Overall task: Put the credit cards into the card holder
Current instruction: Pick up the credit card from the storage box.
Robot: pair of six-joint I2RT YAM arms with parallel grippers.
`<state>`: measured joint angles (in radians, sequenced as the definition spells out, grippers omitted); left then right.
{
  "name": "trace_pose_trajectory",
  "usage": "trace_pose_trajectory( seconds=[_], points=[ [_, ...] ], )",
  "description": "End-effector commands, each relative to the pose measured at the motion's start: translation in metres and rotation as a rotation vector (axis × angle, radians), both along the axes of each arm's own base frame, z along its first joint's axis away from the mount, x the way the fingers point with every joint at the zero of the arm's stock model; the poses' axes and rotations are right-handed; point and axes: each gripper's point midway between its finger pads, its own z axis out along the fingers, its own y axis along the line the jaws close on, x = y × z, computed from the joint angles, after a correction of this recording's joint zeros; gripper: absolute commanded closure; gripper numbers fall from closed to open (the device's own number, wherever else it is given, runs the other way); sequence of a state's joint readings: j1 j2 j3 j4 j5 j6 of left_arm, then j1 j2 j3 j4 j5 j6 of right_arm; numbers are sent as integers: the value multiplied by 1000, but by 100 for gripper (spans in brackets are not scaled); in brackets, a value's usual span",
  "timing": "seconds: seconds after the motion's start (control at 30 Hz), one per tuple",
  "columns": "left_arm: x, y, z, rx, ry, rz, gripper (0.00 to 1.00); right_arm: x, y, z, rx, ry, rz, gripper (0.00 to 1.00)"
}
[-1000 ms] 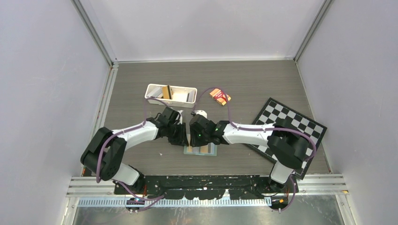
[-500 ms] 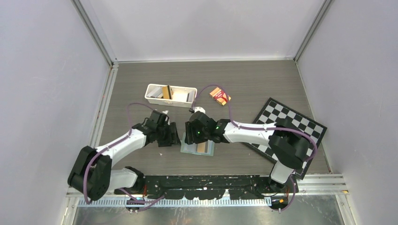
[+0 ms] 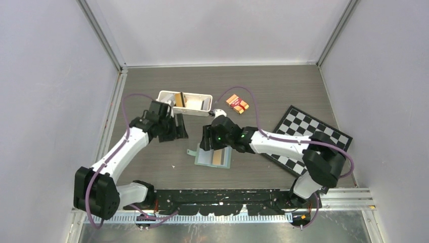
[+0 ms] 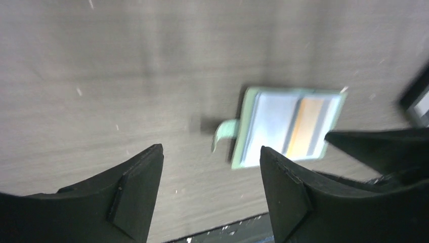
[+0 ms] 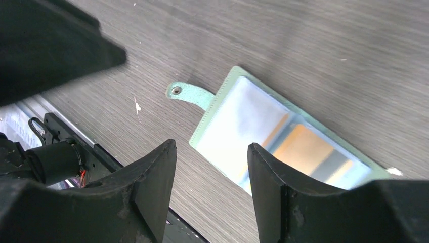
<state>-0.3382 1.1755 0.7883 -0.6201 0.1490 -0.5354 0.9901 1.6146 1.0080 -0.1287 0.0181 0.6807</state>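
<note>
The sage-green card holder [image 3: 213,157] lies open and flat on the table. Its clasp tab [image 5: 188,94] sticks out to the left. A gold-tan card [image 5: 304,150] sits in its blue-grey pocket; it also shows in the left wrist view [image 4: 307,125]. More cards [image 3: 179,98] stand in the white tray [image 3: 184,103]. My left gripper [image 3: 178,126] is open and empty, just in front of the tray. My right gripper [image 3: 206,143] is open and empty, above the holder's far edge. The holder [image 4: 288,126] shows in the left wrist view, and in the right wrist view [image 5: 238,121].
An orange-and-red banded packet [image 3: 237,104] lies right of the tray. A chessboard [image 3: 308,136] lies at the right under my right arm. The table's black front rail [image 3: 227,195] runs along the near edge.
My left arm has drawn back from the holder, left and toward the tray. My right gripper has lifted and moved slightly back. The holder now lies uncovered.
</note>
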Motion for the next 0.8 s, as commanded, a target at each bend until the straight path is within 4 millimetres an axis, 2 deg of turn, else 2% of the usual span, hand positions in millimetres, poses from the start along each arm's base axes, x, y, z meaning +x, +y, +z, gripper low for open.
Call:
trace_pose_trajectory(
  seconds=[0.0, 0.2, 0.33, 0.43, 0.57, 0.63, 0.7, 0.77],
  points=[
    [48, 14, 54, 90, -124, -58, 26, 23, -25, 42, 62, -132, -47, 40],
    [130, 32, 92, 128, -214, 12, 23, 42, -75, 57, 65, -199, -122, 38],
    [183, 27, 96, 114, -232, 17, 23, 44, -98, 62, 68, -226, -146, 36],
    [212, 30, 81, 179, -236, -39, 25, 41, -110, 61, 69, -229, -158, 36],
    [242, 36, 59, 249, -258, -101, 33, 38, -117, 58, 80, -226, -165, 36],
    [252, 36, 43, 274, -250, -134, 38, 39, -120, 56, 83, -220, -175, 36],
    [259, 36, 34, 283, -240, -142, 46, 34, -116, 55, 104, -200, -150, 37],
    [261, 35, 26, 284, -226, -155, 50, 34, -116, 53, 106, -193, -151, 37]
  ],
)
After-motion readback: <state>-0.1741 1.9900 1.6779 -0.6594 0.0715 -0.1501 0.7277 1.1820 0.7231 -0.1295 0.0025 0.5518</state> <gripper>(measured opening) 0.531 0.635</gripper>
